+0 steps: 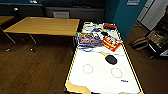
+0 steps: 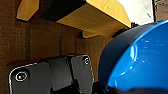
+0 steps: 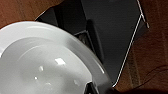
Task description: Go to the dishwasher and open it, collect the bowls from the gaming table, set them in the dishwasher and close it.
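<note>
Close against the left pincer's camera sits a bright-blue bowl, its glossy inside turned toward the lens and its dark outer rim curving just beside the robot's own dark plate. It looks carried by that arm, but the fingers are hidden, so I cannot tell whether the left pincer is wide, narrow or clamped on it. Beyond the bowl lie a wooden floor and a yellow-wood corner of furniture with a white surface above it.

The right wrist view tells a similar story: a white bowl sits hard against the camera, hollow side up, probably so that it rides level. Here too the grip itself is out of sight, and I cannot tell the right pincer's state. Past it are a dark panel and more brown floor.

Further out, the head view looks down on the gaming table, a white tabletop with yellow edging, with board-game boxes and a black paddle on it. A plain wooden table stands just beside it. Judging by the bowls near the wrists, collecting seems well advanced.
</note>
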You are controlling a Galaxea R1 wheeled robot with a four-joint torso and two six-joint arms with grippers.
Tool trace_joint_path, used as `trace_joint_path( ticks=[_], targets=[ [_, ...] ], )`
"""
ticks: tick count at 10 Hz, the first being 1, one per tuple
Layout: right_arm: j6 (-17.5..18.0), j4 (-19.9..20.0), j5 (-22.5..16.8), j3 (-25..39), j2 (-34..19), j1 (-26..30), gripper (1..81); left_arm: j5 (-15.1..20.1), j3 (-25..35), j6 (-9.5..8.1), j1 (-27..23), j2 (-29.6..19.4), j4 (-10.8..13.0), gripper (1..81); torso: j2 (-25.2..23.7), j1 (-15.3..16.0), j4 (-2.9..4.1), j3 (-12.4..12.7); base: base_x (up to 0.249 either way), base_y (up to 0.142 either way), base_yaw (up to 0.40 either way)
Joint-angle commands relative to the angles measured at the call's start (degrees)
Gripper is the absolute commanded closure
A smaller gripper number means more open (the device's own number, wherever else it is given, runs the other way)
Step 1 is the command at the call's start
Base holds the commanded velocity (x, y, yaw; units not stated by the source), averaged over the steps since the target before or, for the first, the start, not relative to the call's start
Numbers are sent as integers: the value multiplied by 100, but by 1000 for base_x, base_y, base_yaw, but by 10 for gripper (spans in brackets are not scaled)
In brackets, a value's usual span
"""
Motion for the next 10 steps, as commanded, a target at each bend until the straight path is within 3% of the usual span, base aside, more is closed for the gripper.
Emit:
trace_joint_path(
  ticks=[1, 4, 6, 7, 10],
  targets=[
    [-15, -103, -278, 80, -139, -32, 811, -790, -427, 803, 734, -112, 241, 811, 0, 0, 0, 0, 0, 0, 0],
    [-24, -103, -278, 72, -113, -33, 811, -878, -1146, 961, 1313, 510, 241, 811, 0, 0, 0, 0, 0, 0, 0],
    [-24, -112, -278, 63, -86, -33, 811, -1158, -1779, 962, 1657, 985, 320, 811, 0, 0, 0, 0, 0, 0, 0],
    [-24, -112, -278, 45, -77, -33, 811, -1176, -2008, 971, 1807, 1152, 329, 811, 0, 0, 0, 202, 0, 0, 0],
    [-33, -112, -286, 28, -33, -50, 811, -1220, -2482, 1041, 2115, 1478, 329, 811, 0, 0, 0, 356, 0, 0, 0]
  ],
)
